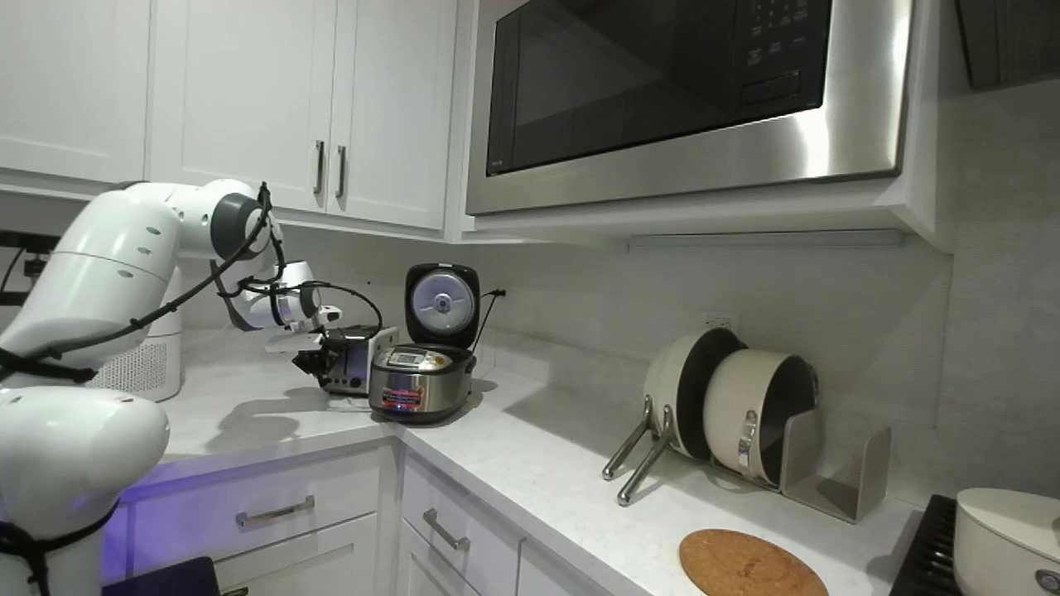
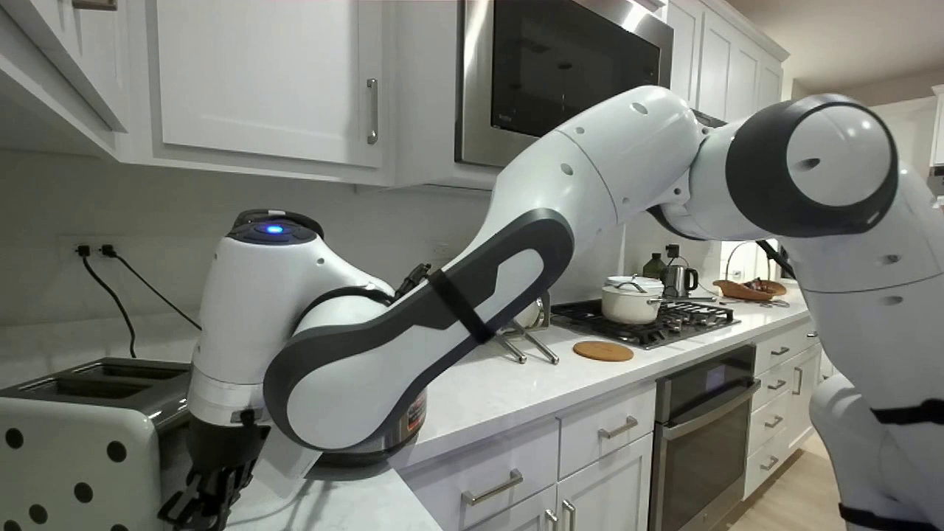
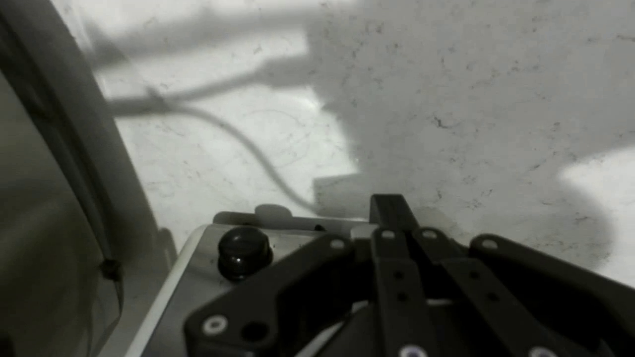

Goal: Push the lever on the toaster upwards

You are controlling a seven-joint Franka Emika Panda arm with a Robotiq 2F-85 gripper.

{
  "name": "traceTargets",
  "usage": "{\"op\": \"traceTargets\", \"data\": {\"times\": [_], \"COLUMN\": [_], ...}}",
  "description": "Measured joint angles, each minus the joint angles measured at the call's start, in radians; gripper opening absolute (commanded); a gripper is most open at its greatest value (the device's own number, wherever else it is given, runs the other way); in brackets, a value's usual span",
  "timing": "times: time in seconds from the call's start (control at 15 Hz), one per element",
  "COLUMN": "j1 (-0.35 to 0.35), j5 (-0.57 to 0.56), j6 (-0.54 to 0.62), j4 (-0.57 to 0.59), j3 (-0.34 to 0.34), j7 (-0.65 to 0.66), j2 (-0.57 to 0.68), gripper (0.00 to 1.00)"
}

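Observation:
The toaster [image 1: 356, 364] is a small box with a dark front in an exterior view, partly hidden behind my gripper [image 1: 310, 362]. In an exterior view the toaster [image 2: 66, 453] shows a white side with black dots and dark slots on top. My gripper [image 2: 206, 505] points down close beside its front. In the wrist view the toaster [image 3: 193, 297] shows a metal face with a black knob [image 3: 244, 253]. My gripper [image 3: 394, 213] is shut, with nothing visible between its fingers. Its tips are at the toaster's lower front edge; contact cannot be told. The lever is not clearly visible.
A steel rice cooker [image 1: 422, 393] with its lid raised stands right beside the toaster. A white cylindrical appliance [image 1: 145, 364] stands behind the arm. Pans in a rack [image 1: 836, 488] and a cork mat [image 1: 749, 563] are further along the counter. Cabinets [image 1: 248, 99] hang above.

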Motion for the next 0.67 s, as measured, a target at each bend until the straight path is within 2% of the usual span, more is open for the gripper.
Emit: {"op": "traceTargets", "data": {"times": [0.33,0.67], "j1": [-0.047,-0.115], "j5": [0.055,0.157], "j6": [-0.123,-0.253], "j4": [0.000,0.000], "j3": [0.051,0.122], "j7": [-0.064,-0.149], "j2": [-0.058,-0.116], "gripper": [0.00,0.00]}}
